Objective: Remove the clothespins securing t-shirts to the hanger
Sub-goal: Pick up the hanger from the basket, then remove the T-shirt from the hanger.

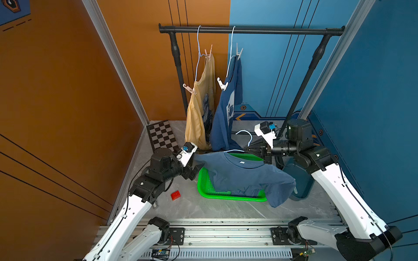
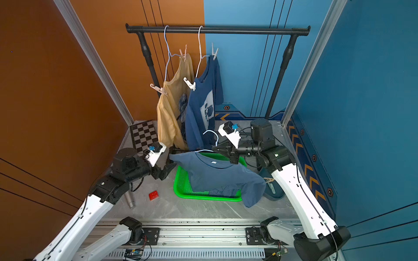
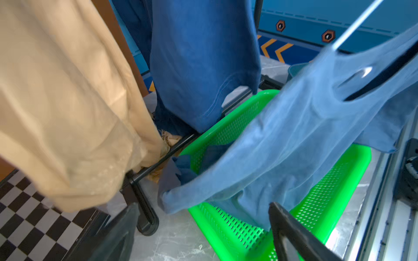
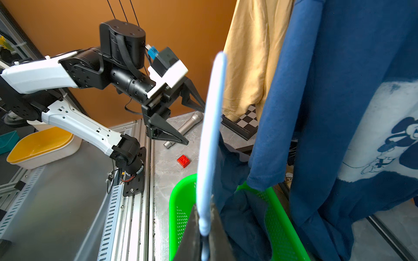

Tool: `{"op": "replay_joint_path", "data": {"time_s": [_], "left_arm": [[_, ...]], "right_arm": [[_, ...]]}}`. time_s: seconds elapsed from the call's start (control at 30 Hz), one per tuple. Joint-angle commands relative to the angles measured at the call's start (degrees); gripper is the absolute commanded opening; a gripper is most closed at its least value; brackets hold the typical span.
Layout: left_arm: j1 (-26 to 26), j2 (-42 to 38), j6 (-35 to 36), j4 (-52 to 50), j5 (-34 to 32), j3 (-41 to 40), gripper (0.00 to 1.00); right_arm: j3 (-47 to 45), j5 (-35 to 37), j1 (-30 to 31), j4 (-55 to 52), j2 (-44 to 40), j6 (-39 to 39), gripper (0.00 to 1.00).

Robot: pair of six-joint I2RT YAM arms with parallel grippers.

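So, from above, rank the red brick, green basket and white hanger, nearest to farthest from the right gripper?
1. Hanger, held in the right gripper.
2. Basket, just below it.
3. Brick, far off on the robot's left side.

Right hand (image 2: 214, 149) pinching hanger (image 2: 211, 133); slate t-shirt (image 2: 217, 175) draped over green basket (image 2: 203, 198); left hand (image 2: 168, 170) spread wide.
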Motion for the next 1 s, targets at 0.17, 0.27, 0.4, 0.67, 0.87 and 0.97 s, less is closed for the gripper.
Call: {"op": "replay_joint_path", "data": {"time_s": [0.17, 0.27, 0.4, 0.67, 0.87, 0.97], "left_arm": [[1.2, 3.1, 5.6, 8.8, 1.4, -4.0, 0.88], [0.8, 4.0, 7.5, 11.1, -0.1, -4.2, 0.82], [0.5, 4.0, 8.8, 15.3, 0.1, -5.1, 0.70], [0.4, 3.0, 7.7, 15.3, -0.1, -6.1, 0.07], [1.8, 1.4, -0.5, 15.7, -4.8, -6.8, 0.00], [3.7, 0.6, -7.3, 15.8, -7.9, -7.0, 0.00]], "right_arm": [[4.2, -3.9, 0.9, 1.4, 1.6, -1.6, 0.00], [4.8, -4.6, 0.9, 1.3, 1.7, -1.1, 0.00], [4.9, -4.6, 0.9, 1.4, 1.5, -1.1, 0.00], [4.6, -2.7, 0.5, 1.3, 0.9, -2.1, 0.00], [3.7, -1.9, -1.0, 1.5, -0.7, -3.2, 0.00], [3.8, -2.6, -1.3, 1.4, -1.6, -3.3, 0.00]]}}
